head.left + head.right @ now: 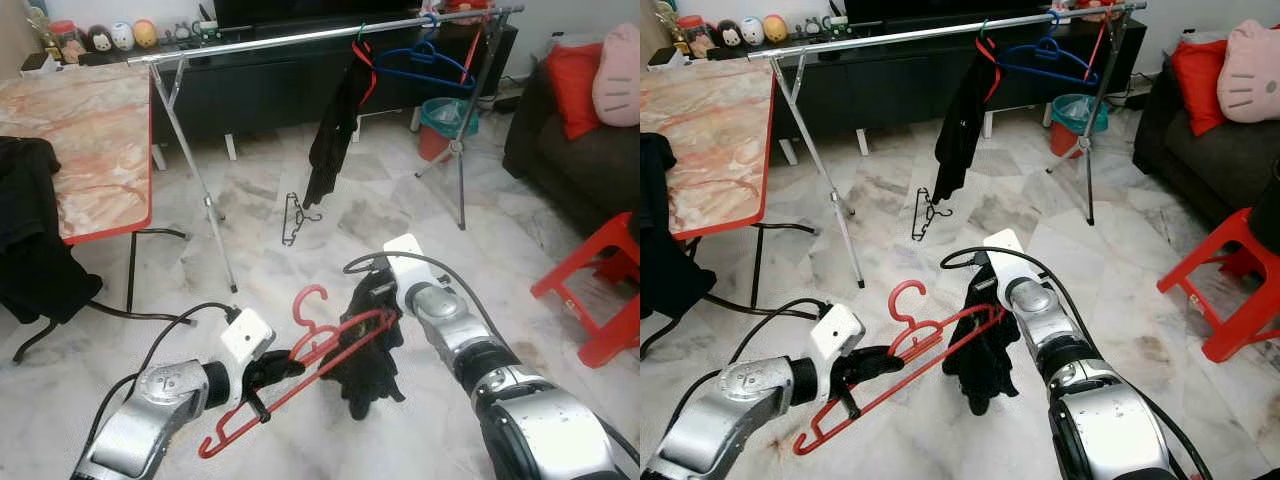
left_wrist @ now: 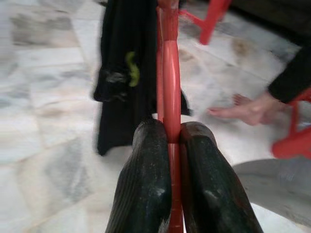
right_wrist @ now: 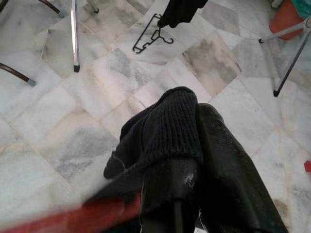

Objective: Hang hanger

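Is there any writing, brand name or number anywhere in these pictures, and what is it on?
No text can be read in any view.
The jars and small figures on the black cabinet may carry labels, but they are too small to read.
The pink cushion on the sofa shows a cartoon face, no words.
The red hanger and both grippers show no markings.

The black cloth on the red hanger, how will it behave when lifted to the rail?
The cloth looks knitted and droops, so probably floppy and light. Bunched at one end of the hanger, it may slide unless the right claw keeps pinching.
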Tool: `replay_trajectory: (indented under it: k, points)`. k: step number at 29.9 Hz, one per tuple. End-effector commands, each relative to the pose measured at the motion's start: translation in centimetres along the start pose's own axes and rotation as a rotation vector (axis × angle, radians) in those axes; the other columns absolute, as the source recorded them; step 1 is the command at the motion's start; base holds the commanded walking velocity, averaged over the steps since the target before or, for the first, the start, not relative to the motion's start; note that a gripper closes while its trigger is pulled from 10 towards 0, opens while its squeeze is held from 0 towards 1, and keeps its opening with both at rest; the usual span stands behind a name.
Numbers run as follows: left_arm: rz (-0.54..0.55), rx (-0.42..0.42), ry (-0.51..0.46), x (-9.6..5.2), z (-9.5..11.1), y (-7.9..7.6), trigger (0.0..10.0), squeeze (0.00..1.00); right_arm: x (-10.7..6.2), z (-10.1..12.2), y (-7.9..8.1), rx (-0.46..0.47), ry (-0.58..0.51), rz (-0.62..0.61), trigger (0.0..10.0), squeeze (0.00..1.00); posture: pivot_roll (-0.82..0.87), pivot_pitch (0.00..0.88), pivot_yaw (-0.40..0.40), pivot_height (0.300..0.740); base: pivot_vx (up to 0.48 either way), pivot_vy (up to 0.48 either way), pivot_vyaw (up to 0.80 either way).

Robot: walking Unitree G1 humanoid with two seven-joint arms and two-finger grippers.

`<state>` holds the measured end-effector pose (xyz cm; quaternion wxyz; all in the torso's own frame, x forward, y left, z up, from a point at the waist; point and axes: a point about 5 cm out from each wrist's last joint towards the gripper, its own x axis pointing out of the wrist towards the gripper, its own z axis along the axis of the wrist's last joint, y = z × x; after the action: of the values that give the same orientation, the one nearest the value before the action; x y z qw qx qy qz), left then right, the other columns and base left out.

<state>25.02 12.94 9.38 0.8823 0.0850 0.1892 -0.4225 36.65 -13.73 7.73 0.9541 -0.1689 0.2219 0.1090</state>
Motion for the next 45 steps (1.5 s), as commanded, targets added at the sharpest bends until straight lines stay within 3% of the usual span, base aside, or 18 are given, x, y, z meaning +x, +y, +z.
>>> replay_trajectory:
  k: [1, 18, 26, 34, 37, 40, 45]
  points:
    - [0.034, 0.018, -0.010, 0.1, 0.3, 0.3, 10.0, 0.00, 0.1, 1.6, -0.1, 0.010, -0.051, -0.006, 10.0, 0.00, 0.04, 0.053, -0.013, 0.740, 0.000, 0.000, 0.00]
    - [0.078, 0.039, -0.029, 1.1, 0.6, 0.4, 10.0, 0.00, 0.2, 2.3, 1.0, 0.017, -0.062, 0.051, 10.0, 0.00, 0.04, 0.066, -0.008, 0.740, 0.000, 0.000, 0.00]
    - [0.196, 0.073, -0.016, 1.3, 0.6, 1.8, 10.0, 0.00, 0.1, 2.2, 0.8, 0.011, -0.059, 0.054, 10.0, 0.00, 0.04, 0.070, -0.008, 0.740, 0.000, 0.000, 0.00]
    - [0.302, 0.056, -0.049, 0.8, 1.1, 3.4, 10.0, 0.00, 0.1, 2.2, 0.7, 0.005, -0.058, 0.056, 10.0, 0.00, 0.04, 0.074, -0.009, 0.740, 0.000, 0.000, 0.00]
    - [0.257, 0.030, -0.073, 0.9, 1.2, 3.0, 10.0, 0.00, 0.1, 2.2, 0.9, 0.000, -0.061, 0.070, 10.0, 0.00, 0.04, 0.075, -0.009, 0.740, 0.000, 0.000, 0.00]
    - [0.068, -0.036, -0.108, 0.9, 1.4, 0.9, 10.0, 0.00, 0.1, 2.7, 1.2, -0.014, -0.081, 0.108, 10.0, 0.00, 0.04, 0.075, -0.009, 0.740, 0.000, 0.000, 0.00]
    - [-0.023, -0.082, -0.123, 0.3, 1.3, 0.1, 10.0, 0.00, 0.0, 3.0, 1.4, -0.029, -0.092, 0.134, 10.0, 0.00, 0.04, 0.069, -0.011, 0.740, 0.000, 0.000, 0.00]
